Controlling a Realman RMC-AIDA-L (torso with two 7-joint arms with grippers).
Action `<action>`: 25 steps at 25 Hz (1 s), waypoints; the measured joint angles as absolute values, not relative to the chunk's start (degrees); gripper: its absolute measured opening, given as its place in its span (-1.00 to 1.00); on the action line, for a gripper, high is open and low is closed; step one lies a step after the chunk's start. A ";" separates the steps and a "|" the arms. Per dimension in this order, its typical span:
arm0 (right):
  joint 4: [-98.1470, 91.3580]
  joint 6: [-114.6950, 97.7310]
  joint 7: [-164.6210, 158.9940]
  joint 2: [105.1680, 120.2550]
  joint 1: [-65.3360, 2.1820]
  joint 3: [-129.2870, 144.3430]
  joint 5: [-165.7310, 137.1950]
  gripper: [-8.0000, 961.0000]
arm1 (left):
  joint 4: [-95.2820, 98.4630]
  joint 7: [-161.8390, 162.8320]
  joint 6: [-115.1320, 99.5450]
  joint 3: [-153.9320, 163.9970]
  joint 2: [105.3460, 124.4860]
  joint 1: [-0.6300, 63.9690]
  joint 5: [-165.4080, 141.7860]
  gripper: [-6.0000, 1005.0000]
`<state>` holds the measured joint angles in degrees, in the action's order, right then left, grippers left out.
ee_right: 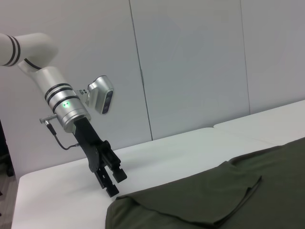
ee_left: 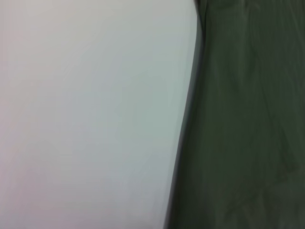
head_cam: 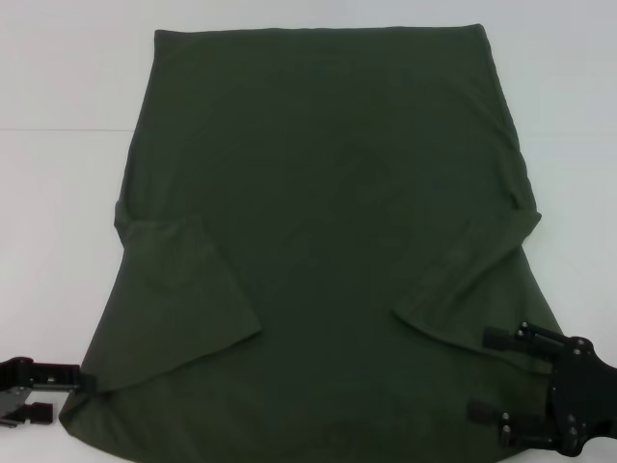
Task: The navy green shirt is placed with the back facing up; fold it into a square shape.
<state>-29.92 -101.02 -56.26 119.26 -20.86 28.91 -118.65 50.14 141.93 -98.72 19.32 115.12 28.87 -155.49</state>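
The shirt (head_cam: 318, 231) lies spread flat on the white table (head_cam: 58, 193), plain side up, filling the middle of the head view from 12 o'clock down to 6 o'clock. Both short sleeves are folded inward onto the body: the left sleeve (head_cam: 183, 299) lies at about 8 o'clock, the right sleeve (head_cam: 472, 270) at about 4 o'clock.

The left gripper (head_cam: 82, 383) sits low at 8 o'clock, at the shirt's near left corner, its tips touching the cloth edge. In the right wrist view it (ee_right: 114, 183) points down at that corner; it does not pinch cloth, but how wide it stands I cannot tell.

The right gripper (head_cam: 487, 374) is at 5 o'clock, over the shirt's near right edge, its two black fingers (head_cam: 501, 338) spread wide apart, with nothing between them.

The left wrist view shows only the shirt's edge (ee_left: 190, 124) against the table.
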 joint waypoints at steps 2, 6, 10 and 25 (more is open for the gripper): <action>-29.93 -100.99 -56.28 119.26 -20.90 28.91 -118.65 0.92 | 50.10 141.71 -98.49 19.50 115.12 28.87 -155.49 0.71; -29.99 -100.90 -56.27 119.33 -21.02 28.91 -118.66 0.92 | 49.58 141.66 -97.93 19.69 115.13 28.93 -155.52 0.70; -30.05 -100.88 -56.27 119.37 -21.04 28.91 -118.65 0.92 | 48.96 141.18 -97.68 19.81 115.18 29.00 -155.55 0.69; -29.96 -100.81 -56.28 119.35 -21.12 28.91 -118.65 0.92 | 46.41 140.67 -97.39 21.29 115.81 30.04 -154.84 0.64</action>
<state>-29.96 -100.81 -56.28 119.35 -21.12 28.91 -118.65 46.41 140.67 -97.39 21.29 115.81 30.04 -154.84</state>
